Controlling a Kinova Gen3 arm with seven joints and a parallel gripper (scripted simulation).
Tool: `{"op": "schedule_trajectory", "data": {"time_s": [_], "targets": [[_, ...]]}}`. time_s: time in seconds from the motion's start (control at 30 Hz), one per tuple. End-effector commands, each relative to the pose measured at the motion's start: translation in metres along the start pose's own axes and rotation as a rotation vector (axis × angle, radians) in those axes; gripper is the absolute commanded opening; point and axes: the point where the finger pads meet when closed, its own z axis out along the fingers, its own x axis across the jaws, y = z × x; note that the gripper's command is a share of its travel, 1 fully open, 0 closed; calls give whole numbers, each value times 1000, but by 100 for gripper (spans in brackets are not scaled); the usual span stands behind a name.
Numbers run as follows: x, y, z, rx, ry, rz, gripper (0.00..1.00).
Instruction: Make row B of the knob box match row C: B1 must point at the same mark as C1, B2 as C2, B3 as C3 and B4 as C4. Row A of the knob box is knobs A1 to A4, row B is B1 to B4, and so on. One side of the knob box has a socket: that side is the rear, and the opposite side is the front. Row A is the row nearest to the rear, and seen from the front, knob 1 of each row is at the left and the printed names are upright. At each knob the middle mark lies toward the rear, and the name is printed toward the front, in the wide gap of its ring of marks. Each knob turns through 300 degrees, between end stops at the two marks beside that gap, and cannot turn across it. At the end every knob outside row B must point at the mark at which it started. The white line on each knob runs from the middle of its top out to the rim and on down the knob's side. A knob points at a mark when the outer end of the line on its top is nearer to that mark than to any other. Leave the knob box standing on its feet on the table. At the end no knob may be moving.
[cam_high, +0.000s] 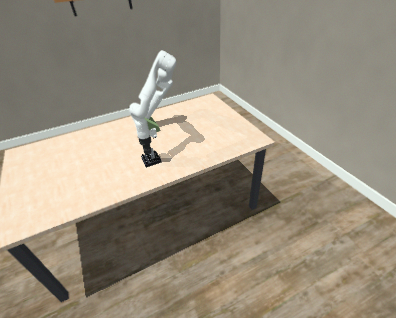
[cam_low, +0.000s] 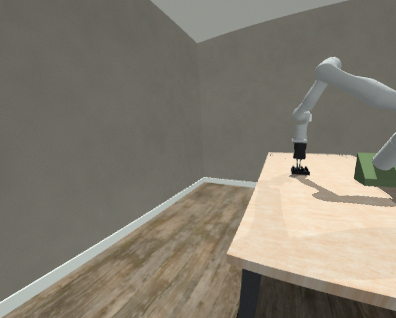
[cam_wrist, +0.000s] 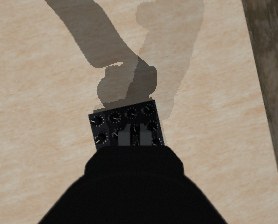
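The gripper (cam_wrist: 134, 136) is reaching straight down onto the black knob box (cam_wrist: 125, 117), its fingers closing around a knob.

The arm (cam_high: 159, 82) is glossy white, built of rounded tubular links with bulging, capped joints. Toward its wrist it narrows into a short black collar, and the claw (cam_low: 299, 165) below is black with two slim grey fingers. Its base sits on a green block (cam_low: 370, 169).
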Motion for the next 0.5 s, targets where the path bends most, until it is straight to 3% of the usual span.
{"op": "schedule_trajectory", "data": {"time_s": [0.0,0.47], "targets": [[1,0,-1,-1,2,-6,30],[1,0,-1,-1,2,-230,30]]}}
